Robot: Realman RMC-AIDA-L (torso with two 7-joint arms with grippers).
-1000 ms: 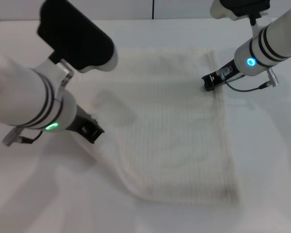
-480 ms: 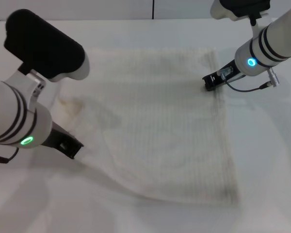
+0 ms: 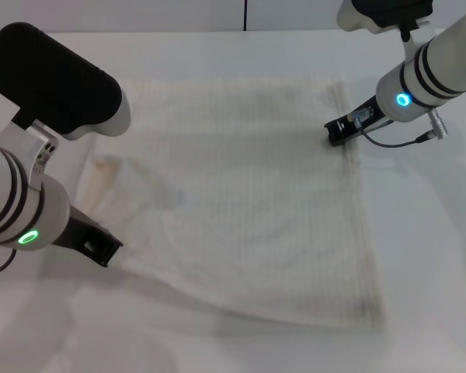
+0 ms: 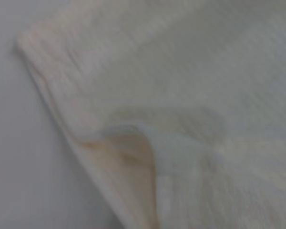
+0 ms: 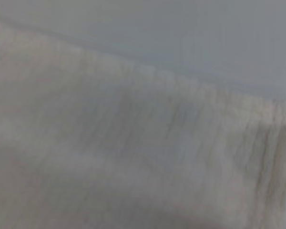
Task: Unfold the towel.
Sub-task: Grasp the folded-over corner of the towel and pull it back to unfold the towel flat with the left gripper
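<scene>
The cream-white ribbed towel [image 3: 248,194] lies spread over the white table, with loose wrinkles along its left and near-left side. My left gripper [image 3: 102,252] is at the towel's near-left edge, low over the table, shut on the cloth, which stretches toward it. My right gripper [image 3: 332,134] rests at the towel's far-right edge, shut on it. The left wrist view shows the towel [image 4: 195,90] close up with a turned-over flap [image 4: 128,148]. The right wrist view shows the towel's hemmed edge [image 5: 109,157]. No red tag shows.
The white table [image 3: 435,256] surrounds the towel on all sides, with bare surface to the right and along the near edge. A cable [image 3: 400,141] hangs from my right wrist just above the table.
My left gripper has moved left and toward the near edge, dragging the towel's near-left part with it, so the cloth now lies wider. My right gripper has stayed put.
</scene>
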